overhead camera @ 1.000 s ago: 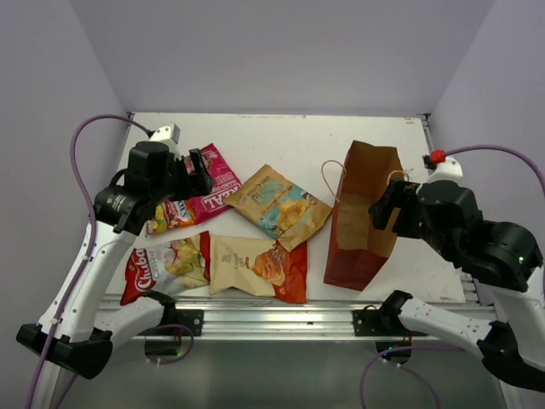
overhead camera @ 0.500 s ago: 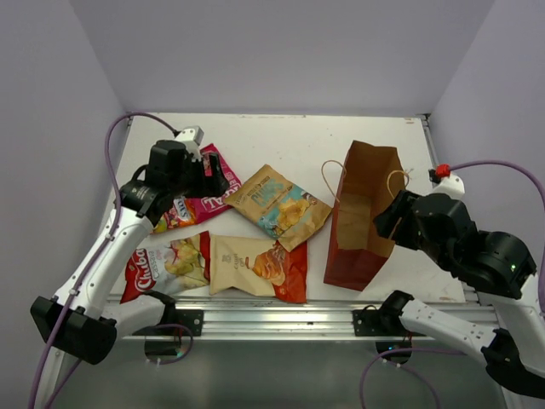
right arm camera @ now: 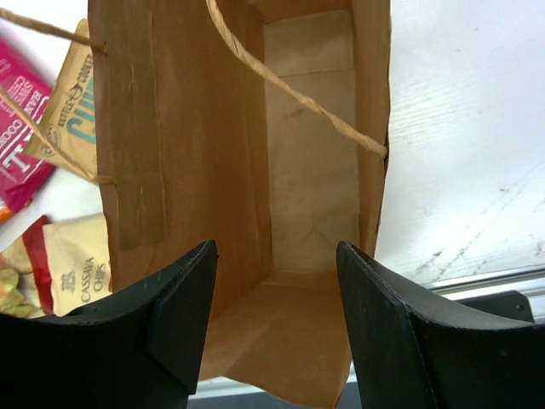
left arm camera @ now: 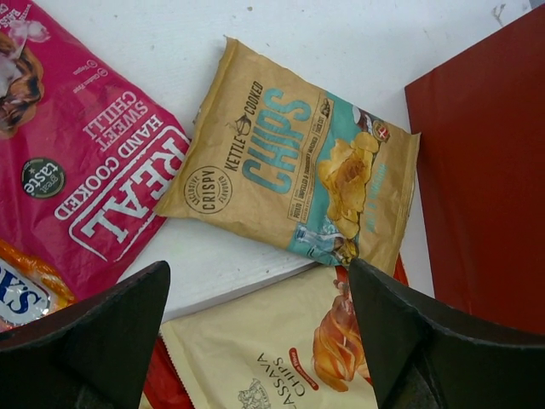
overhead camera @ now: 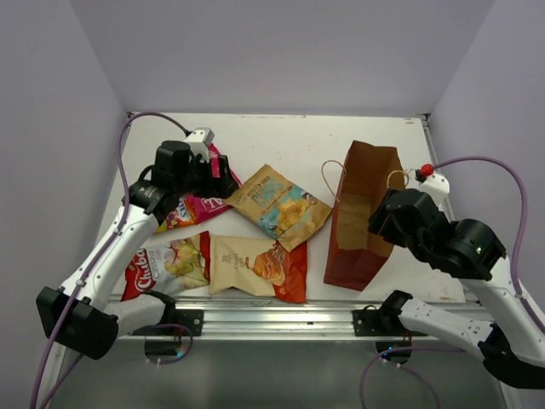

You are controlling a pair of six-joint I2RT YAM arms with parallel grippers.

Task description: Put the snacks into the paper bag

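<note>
The left tool [left arm camera: 257, 268] is held wide near the tan-and-blue packet [left arm camera: 289, 162]; the right tool [right arm camera: 274, 247] (part open) is held at the paper bag [right arm camera: 170, 128].

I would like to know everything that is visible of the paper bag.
The paper bag is of kraft paper, reddish-brown outside and lighter brown inside, with thin twine loop handles. It appears to stand upright on the table's right half, mouth open. The right wrist view shows its creased floor with no packet inside. The open right gripper hovers at the near rim; contact cannot be judged. The tan-and-blue packet lies close on its left.
</note>
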